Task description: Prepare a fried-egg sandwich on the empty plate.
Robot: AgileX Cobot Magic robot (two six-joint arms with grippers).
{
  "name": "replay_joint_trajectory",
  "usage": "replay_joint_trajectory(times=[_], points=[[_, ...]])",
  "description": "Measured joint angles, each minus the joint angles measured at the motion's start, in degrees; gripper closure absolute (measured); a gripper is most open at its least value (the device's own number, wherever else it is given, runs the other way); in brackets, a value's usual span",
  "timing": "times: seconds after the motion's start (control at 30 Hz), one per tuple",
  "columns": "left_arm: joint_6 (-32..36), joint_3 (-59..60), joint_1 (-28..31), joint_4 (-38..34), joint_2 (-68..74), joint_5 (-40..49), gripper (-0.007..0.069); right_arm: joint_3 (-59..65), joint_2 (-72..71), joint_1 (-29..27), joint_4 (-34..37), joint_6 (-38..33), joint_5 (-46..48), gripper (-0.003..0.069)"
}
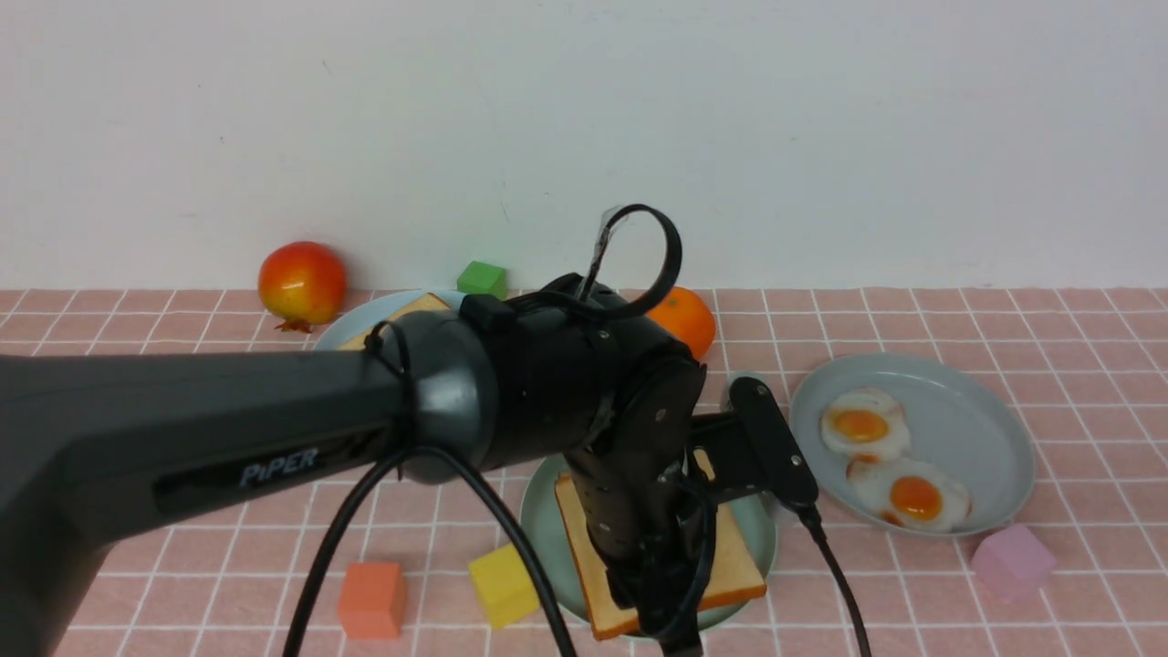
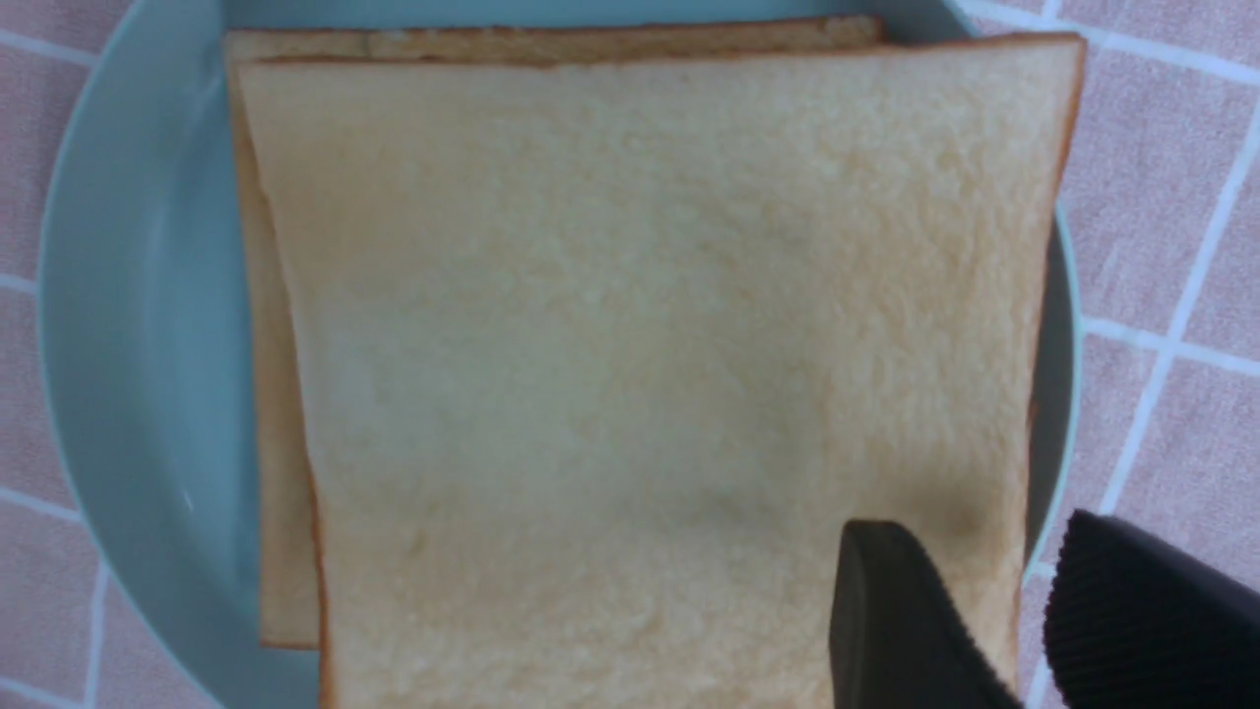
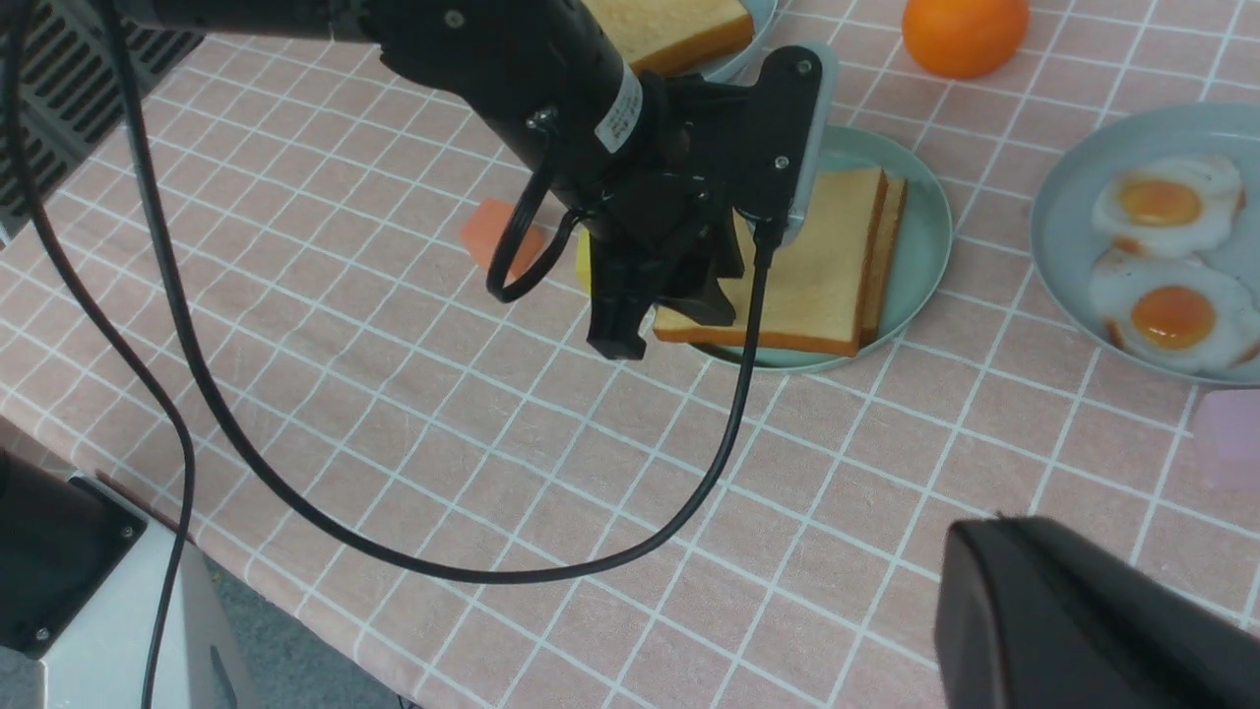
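Note:
Two toast slices lie stacked on the mint-green empty plate (image 1: 538,520). The top slice (image 2: 630,345) sits slightly offset over the lower slice (image 2: 276,492), and no egg shows between them. My left gripper (image 2: 975,537) hangs just above the stack's edge. It is open, with one finger (image 2: 886,611) over the top slice and the other beside the plate. Two fried eggs (image 1: 862,424) (image 1: 912,497) rest on the grey-blue plate (image 1: 976,411) at the right. My right gripper (image 3: 994,522) is shut and empty, held over the tablecloth near the front.
A pale-blue plate (image 1: 365,328) holding another toast slice stands behind the left arm. A red fruit (image 1: 302,283), a green cube (image 1: 482,277) and an orange (image 1: 686,319) sit near the wall. Orange (image 1: 371,599), yellow (image 1: 503,584) and pink (image 1: 1013,558) cubes lie in front.

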Motion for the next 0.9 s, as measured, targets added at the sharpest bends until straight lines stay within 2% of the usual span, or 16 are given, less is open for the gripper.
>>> replay_joint_trajectory(times=[0.1, 0.2, 0.3, 0.37, 0.5, 0.63, 0.73, 0.9], points=[[0.0, 0.0, 0.0, -0.1, -1.3, 0.0, 0.0346, 0.0, 0.0, 0.0, 0.0, 0.0, 0.0, 0.0648], [-1.9, 0.0, 0.0, -1.9, -6.0, 0.1, 0.0405, 0.0, 0.0, 0.0, 0.0, 0.0, 0.1, 0.0648], [-5.2, 0.0, 0.0, -4.6, -11.8, -0.2, 0.0508, 0.0, 0.0, 0.0, 0.0, -0.1, 0.1, 0.0648], [-7.3, 0.0, 0.0, -6.1, -17.9, -0.3, 0.0606, 0.0, 0.0, 0.0, 0.0, -0.1, 0.1, 0.0648], [-9.6, 2.9, 0.0, -8.4, -29.8, -2.2, 0.0612, 0.0, -0.1, 0.0, -2.7, 0.1, 0.0, 0.0648], [-11.7, 11.4, 0.0, -10.9, -42.1, -6.1, 0.0612, 0.0, -0.1, 0.0, -3.6, 0.2, 2.2, 0.0648], [-12.5, 19.8, 0.0, -12.9, -51.0, -10.5, 0.0612, 0.0, -0.3, 0.0, -3.6, 0.2, 3.6, 0.0648], [-14.6, 42.1, 0.0, -17.1, -74.7, -23.3, 0.0612, 0.0, -3.0, 0.0, -3.6, 1.4, 4.4, 0.0649]])
